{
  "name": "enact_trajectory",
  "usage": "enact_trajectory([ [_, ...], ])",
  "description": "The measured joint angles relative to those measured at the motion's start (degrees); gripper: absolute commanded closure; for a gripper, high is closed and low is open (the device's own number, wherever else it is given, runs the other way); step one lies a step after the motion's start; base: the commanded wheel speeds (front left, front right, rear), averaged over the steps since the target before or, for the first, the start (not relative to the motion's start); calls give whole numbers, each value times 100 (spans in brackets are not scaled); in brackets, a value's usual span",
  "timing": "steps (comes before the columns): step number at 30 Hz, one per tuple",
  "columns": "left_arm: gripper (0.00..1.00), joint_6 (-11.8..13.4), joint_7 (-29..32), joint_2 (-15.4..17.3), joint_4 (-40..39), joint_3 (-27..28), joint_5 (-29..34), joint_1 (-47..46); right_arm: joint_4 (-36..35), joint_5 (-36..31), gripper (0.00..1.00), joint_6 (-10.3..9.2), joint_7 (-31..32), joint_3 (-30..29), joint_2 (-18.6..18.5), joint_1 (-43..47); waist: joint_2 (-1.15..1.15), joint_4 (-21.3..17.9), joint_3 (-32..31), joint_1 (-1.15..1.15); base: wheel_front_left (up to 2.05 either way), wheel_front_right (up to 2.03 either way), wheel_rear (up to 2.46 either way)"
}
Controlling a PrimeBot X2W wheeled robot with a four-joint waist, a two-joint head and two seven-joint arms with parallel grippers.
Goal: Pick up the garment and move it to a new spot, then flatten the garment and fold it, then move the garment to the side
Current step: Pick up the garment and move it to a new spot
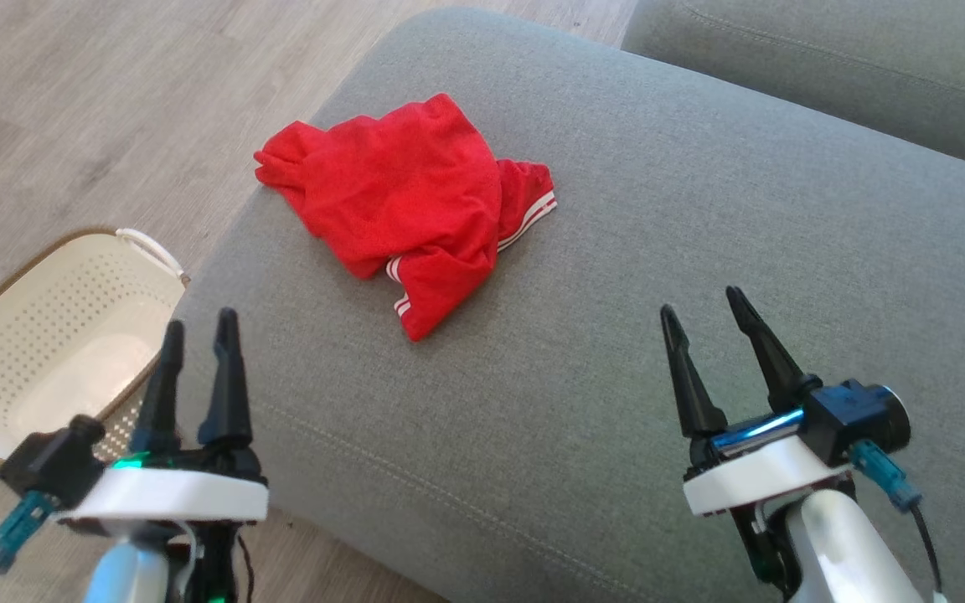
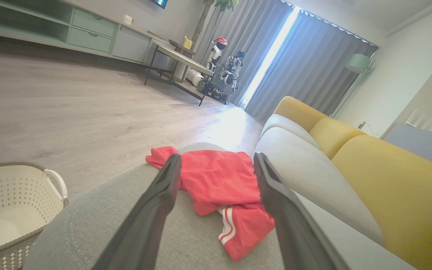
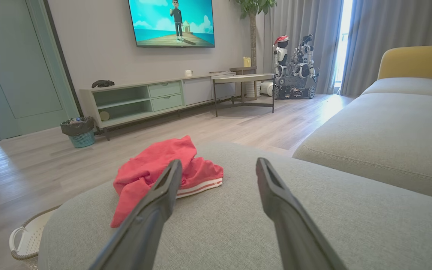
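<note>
— How would the garment (image 1: 403, 205) handle?
— It looks like thin mesh cloth, light and limp; from a single pinch it would likely sag and bunch. It lies crumpled on the grey cushion (image 1: 658, 251), close to the far-left edge, with the floor (image 1: 72, 100) just beyond.
— Where should the robot take hold?
— Probably at the raised folds on top, or at the striped hem (image 1: 403, 303) pointing toward it; a shallow pinch might slip off.
— And its claws?
— The left gripper (image 1: 200, 321) and the right gripper (image 1: 701, 301) both hang parted and empty, well apart from the cloth.
— Room to move?
— There is plenty of bare cushion to the right; the basket (image 1: 55, 335) sits on the floor by the left edge, so dragging that way risks a spill.
</note>
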Motion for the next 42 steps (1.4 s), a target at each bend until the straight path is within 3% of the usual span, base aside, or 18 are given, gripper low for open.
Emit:
enact_trajectory([
  [13, 0, 2, 0, 0, 7, 48, -9, 4, 107, -1, 0, 0, 0, -23, -1, -46, 0, -45, -48, 0, 0, 0, 0],
  [20, 0, 2, 0, 0, 246, 44, -42, -38, -71, -86, 0, 0, 0, -363, 0, 62, 0, -85, 30, 0, 0, 0, 0],
  [28, 0, 0, -1, 43, 659, 202, 282, -852, -243, -526, 0, 0, 0, -710, 0, 51, 0, -353, 531, 1, 0, 0, 0],
  [34, 0, -1, -10, 316, 1699, 358, 213, -1696, -526, -803, 0, 0, 27, -1057, -1, -124, 0, -664, 994, 1, 0, 0, 0],
  [42, 0, -1, 45, 677, 3507, 390, -443, -3001, -979, -980, 0, 0, 163, -1292, -4, -296, 0, -1037, 1521, 2, 0, 0, 0],
])
